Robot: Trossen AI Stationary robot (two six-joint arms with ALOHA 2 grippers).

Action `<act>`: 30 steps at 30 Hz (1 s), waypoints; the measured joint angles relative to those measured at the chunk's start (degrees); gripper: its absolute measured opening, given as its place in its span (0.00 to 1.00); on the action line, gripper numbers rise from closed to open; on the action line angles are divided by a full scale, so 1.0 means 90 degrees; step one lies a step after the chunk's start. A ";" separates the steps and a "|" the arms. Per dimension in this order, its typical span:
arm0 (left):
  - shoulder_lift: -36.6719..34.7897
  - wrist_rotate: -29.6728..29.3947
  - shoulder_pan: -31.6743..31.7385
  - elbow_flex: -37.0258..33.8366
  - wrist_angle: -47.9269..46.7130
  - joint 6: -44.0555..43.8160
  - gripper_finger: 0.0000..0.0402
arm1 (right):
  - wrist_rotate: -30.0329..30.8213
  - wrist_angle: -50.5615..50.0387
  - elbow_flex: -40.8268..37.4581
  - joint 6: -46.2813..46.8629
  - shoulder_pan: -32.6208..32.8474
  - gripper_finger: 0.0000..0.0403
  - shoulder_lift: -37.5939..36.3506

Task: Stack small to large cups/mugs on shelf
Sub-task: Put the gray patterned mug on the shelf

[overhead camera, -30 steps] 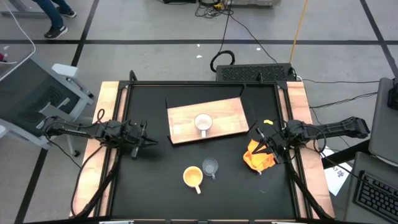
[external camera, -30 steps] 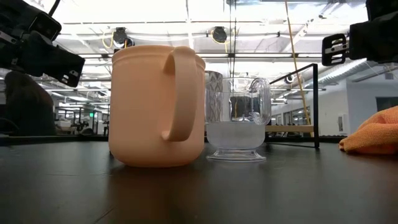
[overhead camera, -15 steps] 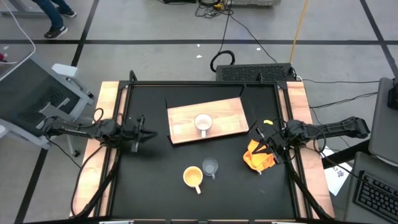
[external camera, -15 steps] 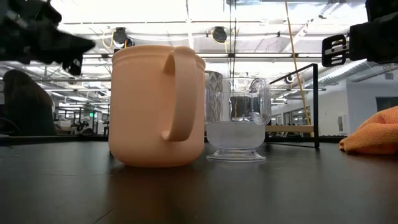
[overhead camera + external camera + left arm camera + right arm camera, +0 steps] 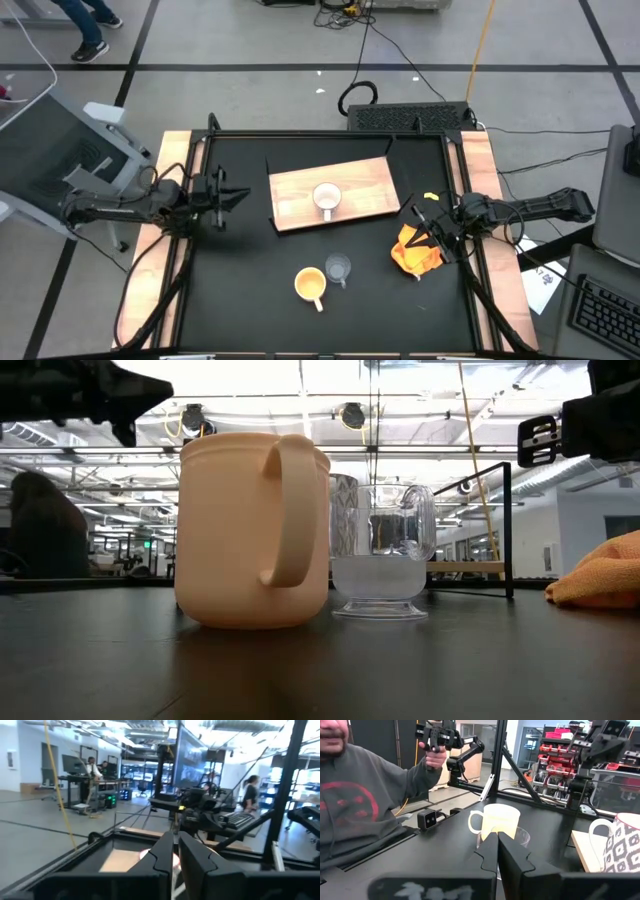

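Observation:
A white patterned mug (image 5: 326,197) stands upright on the light-brown wooden shelf board (image 5: 370,183) at the table's middle. The yellow-orange mug (image 5: 310,284) and the clear glass cup (image 5: 338,268) stand side by side on the black tabletop nearer the near edge; the low view shows the mug (image 5: 250,530) and glass (image 5: 385,550) touching or nearly so. My left gripper (image 5: 238,193) hovers shut, left of the board. My right gripper (image 5: 420,222) hovers shut at the right, over the orange cloth (image 5: 415,252). Its wrist view shows the yellow mug (image 5: 496,821) ahead.
The orange cloth (image 5: 600,580) lies crumpled by the table's right edge. A black frame rail (image 5: 330,133) runs along the far edge. A person in a grey sweatshirt (image 5: 365,805) is at the table's near edge, holding a device. Bare tabletop lies between the left gripper and the cups.
My left gripper has risen and swung toward the table's far edge, ending level with the board's left end; it stayed shut. The right arm and all three cups have kept still.

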 joint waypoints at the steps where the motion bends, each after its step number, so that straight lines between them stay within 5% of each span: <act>1: 0.0151 0.0090 0.0090 0.0120 0.0014 0.0007 0.08 | 0.0000 0.0000 -0.0001 0.0001 0.0000 0.00 0.0000; 11: 0.1592 0.0531 0.0936 0.1110 0.0085 0.0253 0.08 | 0.0000 0.0000 -0.0001 0.0000 0.0000 0.00 0.0000; 23: 0.2735 0.1016 0.1644 0.1246 0.0774 -0.0038 0.08 | 0.0000 -0.0095 -0.0001 0.0006 0.0000 0.00 0.0002; 30: 0.3590 0.1929 0.2128 0.1902 0.0734 -0.0324 0.08 | 0.0002 -0.0085 -0.0001 -0.0030 0.0000 0.00 0.0002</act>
